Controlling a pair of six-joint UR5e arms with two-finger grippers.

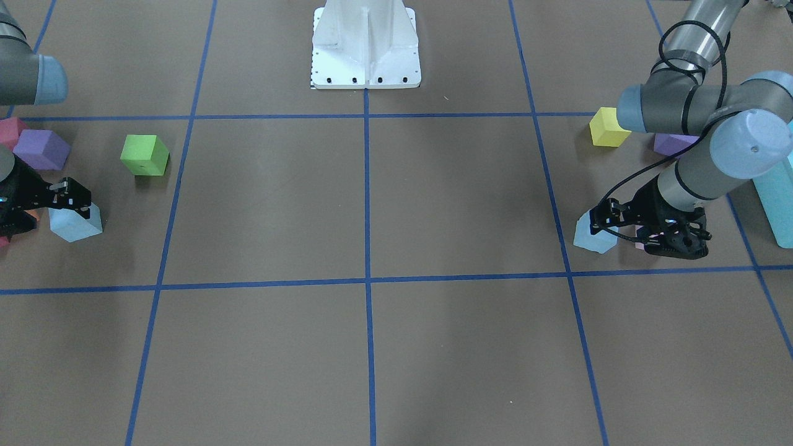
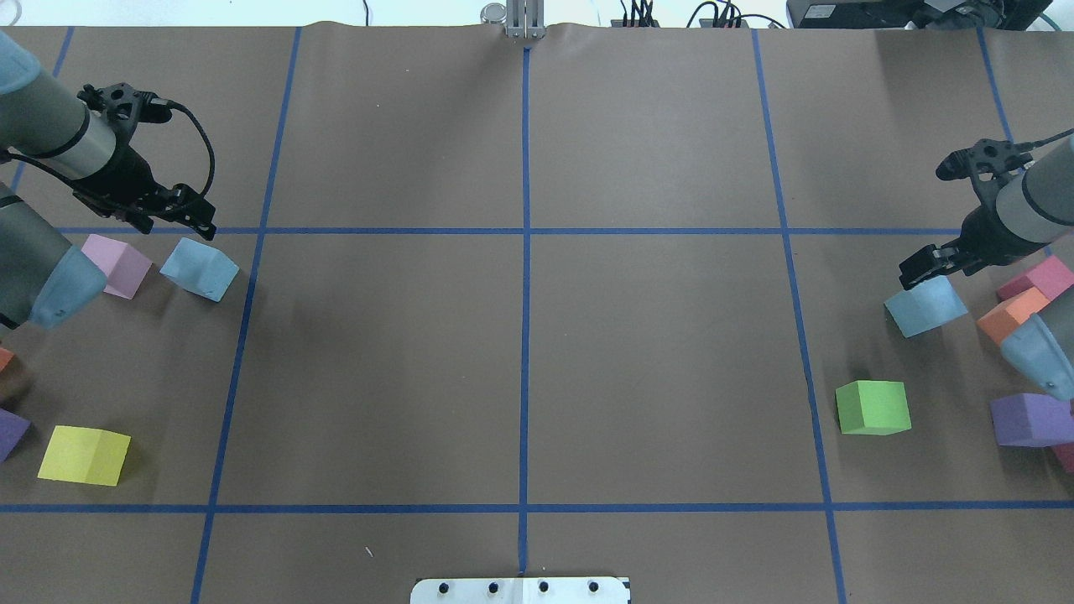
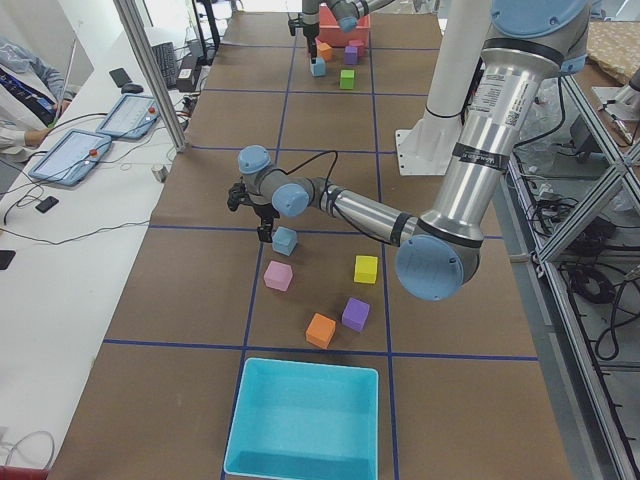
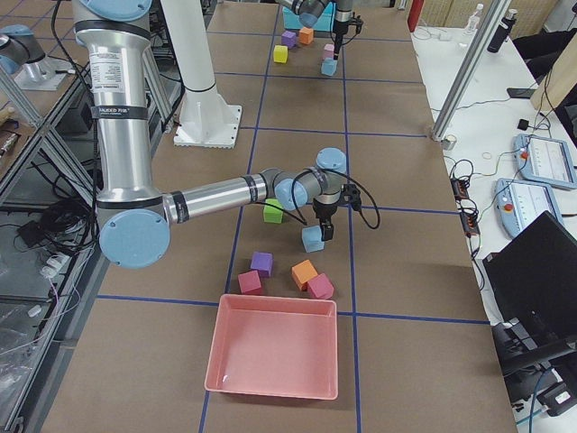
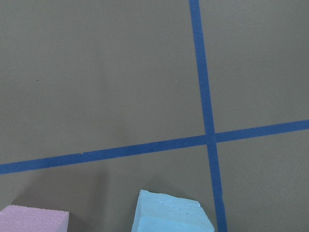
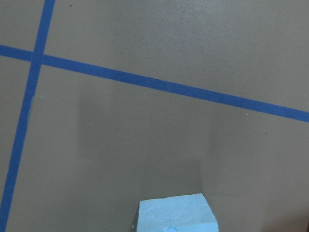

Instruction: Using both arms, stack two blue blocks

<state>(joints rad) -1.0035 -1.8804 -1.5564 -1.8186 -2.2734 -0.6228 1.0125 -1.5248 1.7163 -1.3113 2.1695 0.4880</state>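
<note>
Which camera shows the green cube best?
Overhead exterior: the green cube sits large and unobstructed. Front-facing shows it well too; exterior left shows it tiny, far off; exterior right partly hides it behind the right arm; wrist cameras miss it.

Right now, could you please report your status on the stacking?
Left gripper at one pale blue foam cube, right gripper at the other cube; grip unclear. Unstacked. Pink foam cube beside left's.

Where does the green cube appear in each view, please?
Front-facing: green cube upper left.
Overhead: lower right.
Exterior left: far, top centre.
Exterior right: centre.
Both wrist views: not visible.
Shared landmark: white pedestal, in all four exterior views.
</note>
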